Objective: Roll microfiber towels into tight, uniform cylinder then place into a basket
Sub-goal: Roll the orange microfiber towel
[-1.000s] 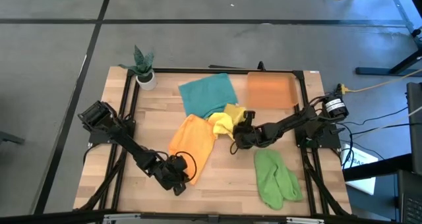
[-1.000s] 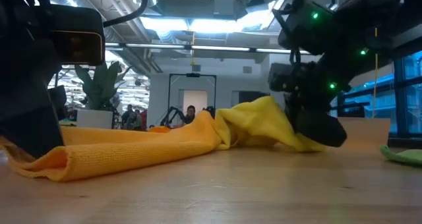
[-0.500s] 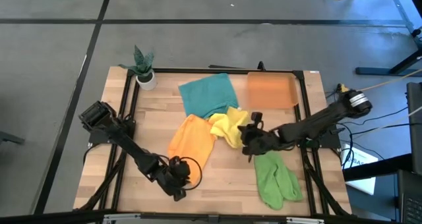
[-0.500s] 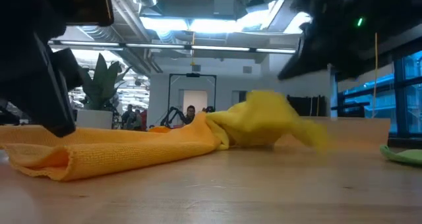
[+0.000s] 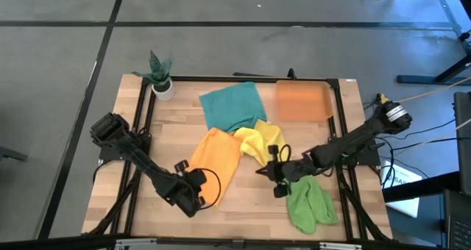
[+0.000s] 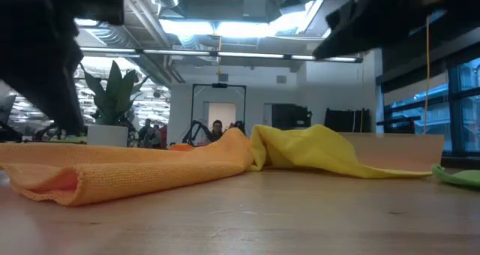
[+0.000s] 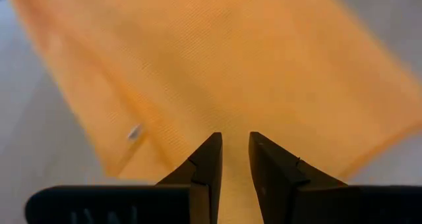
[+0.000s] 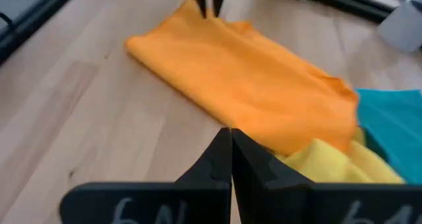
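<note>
Nothing is rolled yet, as far as I can see from here. On the wooden table [image 5: 243, 198] all four towels lie loose and flat or rumpled: the teal towel [image 5: 229, 105] at the far middle, the orange towel [image 5: 215, 159] spread in front of it toward the left, the green towel [image 5: 307, 199] at the near right, and the yellow towel [image 5: 259, 143] bunched in the centre, overlapping the teal one's near edge and touching the orange one. The basket [image 5: 302, 101] sits at the far right, just beside the teal towel, and it looks empty, so every roll and every placement is left to do. The left gripper [image 5: 193, 193] sits at the near edge of the orange towel, fingers a narrow gap apart with cloth beneath them; whether any fabric is pinched I cannot tell. The right gripper [image 5: 275, 170] hovers between the yellow and green towels, jaws closed together and holding nothing. A small potted plant [image 5: 160, 75] stands at the far left corner.
</note>
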Robot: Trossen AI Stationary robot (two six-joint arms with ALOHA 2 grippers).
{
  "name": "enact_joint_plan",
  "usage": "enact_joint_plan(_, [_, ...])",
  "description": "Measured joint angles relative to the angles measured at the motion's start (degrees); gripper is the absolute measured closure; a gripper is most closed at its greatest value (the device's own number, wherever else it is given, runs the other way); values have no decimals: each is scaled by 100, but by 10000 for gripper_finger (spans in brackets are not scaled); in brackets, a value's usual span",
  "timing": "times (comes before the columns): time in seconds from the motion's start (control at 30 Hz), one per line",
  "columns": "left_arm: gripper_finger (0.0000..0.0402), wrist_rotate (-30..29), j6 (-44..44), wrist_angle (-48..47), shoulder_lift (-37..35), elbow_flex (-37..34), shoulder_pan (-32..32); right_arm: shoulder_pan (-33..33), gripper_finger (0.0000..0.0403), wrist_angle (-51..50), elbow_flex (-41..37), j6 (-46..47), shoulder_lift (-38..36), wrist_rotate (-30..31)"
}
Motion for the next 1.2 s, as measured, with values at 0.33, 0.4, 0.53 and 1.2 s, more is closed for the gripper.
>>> enact_joint_plan(0.33, [333, 729, -807, 567, -4, -758, -34, -118, 399, 152, 0, 28, 434, -371])
enact_joint_plan(0.4, [333, 862, -928, 789, -17, -771, -77, -118, 399, 158, 0, 27, 401, -373])
enact_joint_plan(0.53, [333, 1106, -1275, 1288, -22, -760, -221, -120, 399, 141, 0, 26, 381, -371])
enact_joint_plan(1.2, [333, 1016, -698, 2894, 5, -469, -479, -120, 399, 78, 0, -33, 381, -368])
